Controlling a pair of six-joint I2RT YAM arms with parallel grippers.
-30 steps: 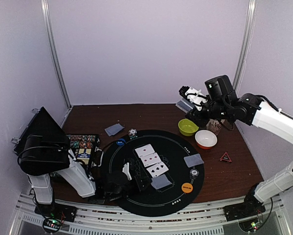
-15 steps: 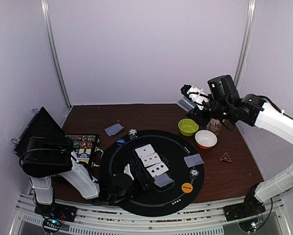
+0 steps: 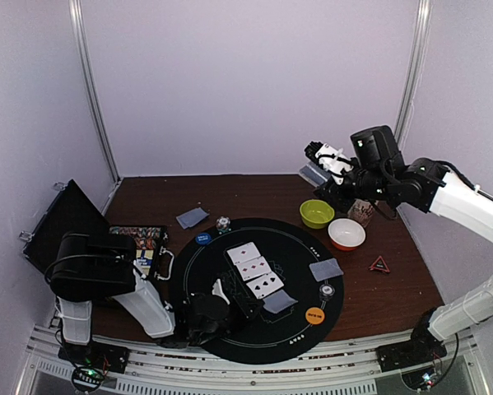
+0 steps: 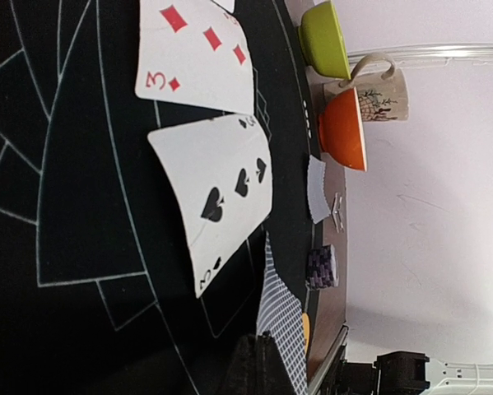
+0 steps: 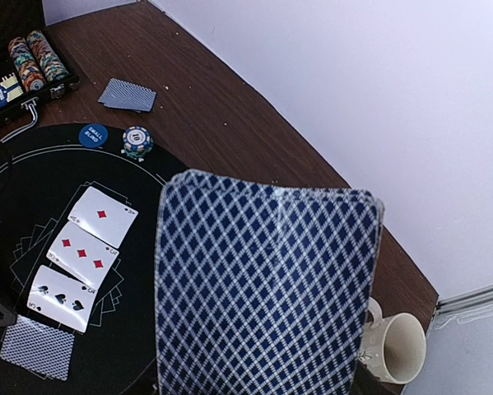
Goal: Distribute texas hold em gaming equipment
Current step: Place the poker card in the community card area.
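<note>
The right claw (image 3: 318, 164) is raised high over the surface, beyond the black mat (image 3: 295, 247) at its 1 o'clock. Its jaws are set part-way apart and clamped on blue-checked cards (image 5: 262, 288). These are judged to be kept aloft as the stock for dealing. Whether one card or a pack is gripped cannot be told.

The left claw (image 3: 234, 298) is fully closed and laid low at the mat's 6 o'clock, just beside a face-down card (image 4: 281, 317). Whether that card's edge is pinched cannot be told.

Three face-up cards (image 3: 254, 268) are lined up at the mat's centre as shared cards. Another face-down card (image 3: 326, 269) is placed at 3 o'clock, presumably a player's hand. The blue disc (image 3: 203, 239) is set at 11 o'clock and the orange disc (image 3: 314, 313) at 4 o'clock.
</note>
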